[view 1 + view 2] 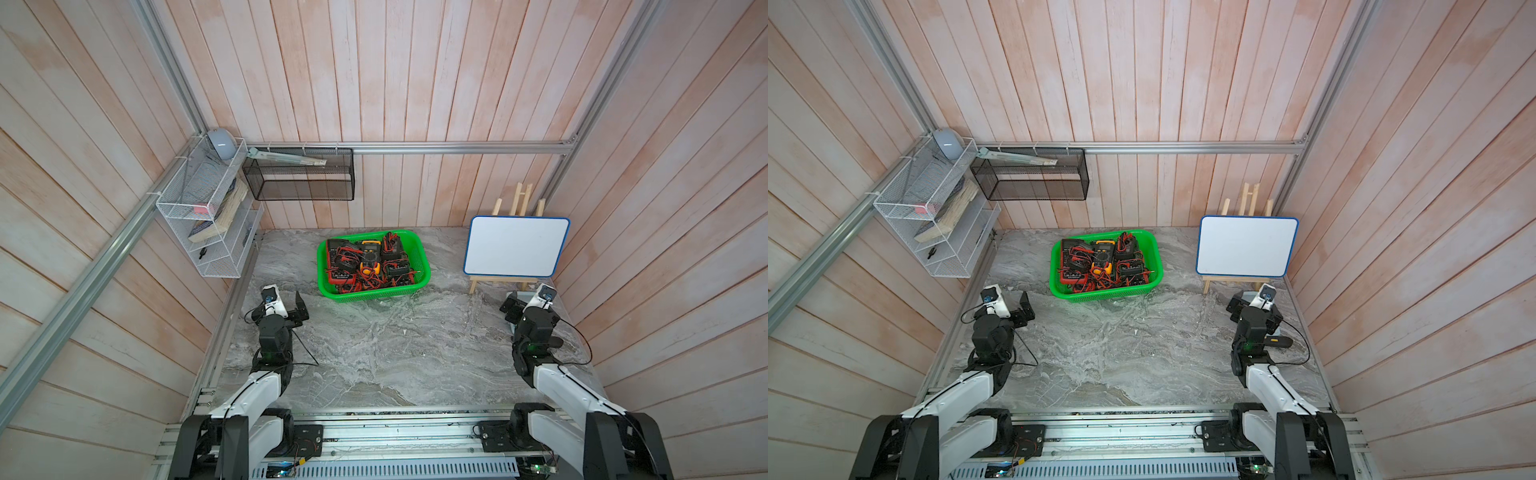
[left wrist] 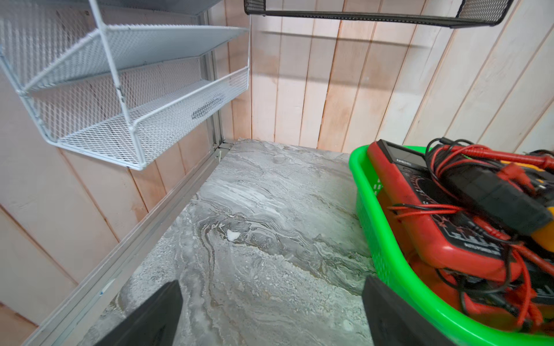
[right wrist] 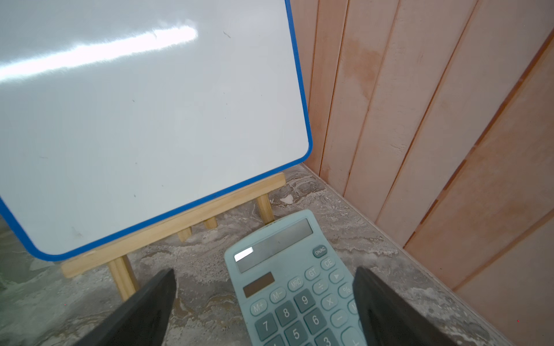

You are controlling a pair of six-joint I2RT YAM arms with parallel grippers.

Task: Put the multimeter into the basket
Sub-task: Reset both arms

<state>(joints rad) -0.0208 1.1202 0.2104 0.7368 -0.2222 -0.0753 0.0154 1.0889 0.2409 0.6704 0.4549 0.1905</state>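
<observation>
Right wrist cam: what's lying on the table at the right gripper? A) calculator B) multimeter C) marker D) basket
A: the right wrist view shows a pale blue calculator with number keys, framed by the fingers of the open right gripper. The multimeters in view sit in the green basket.

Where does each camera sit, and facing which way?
Top views: high over the robot's base, looking down at table, basket and whiteboard; left arm and right arm show.
Left wrist: on left arm, facing white rack and back wall; open left tool shows.
Right wrist: on right arm, facing whiteboard and calculator; open right tool shows.
Shared: left wrist and top views catch the basket.
</observation>
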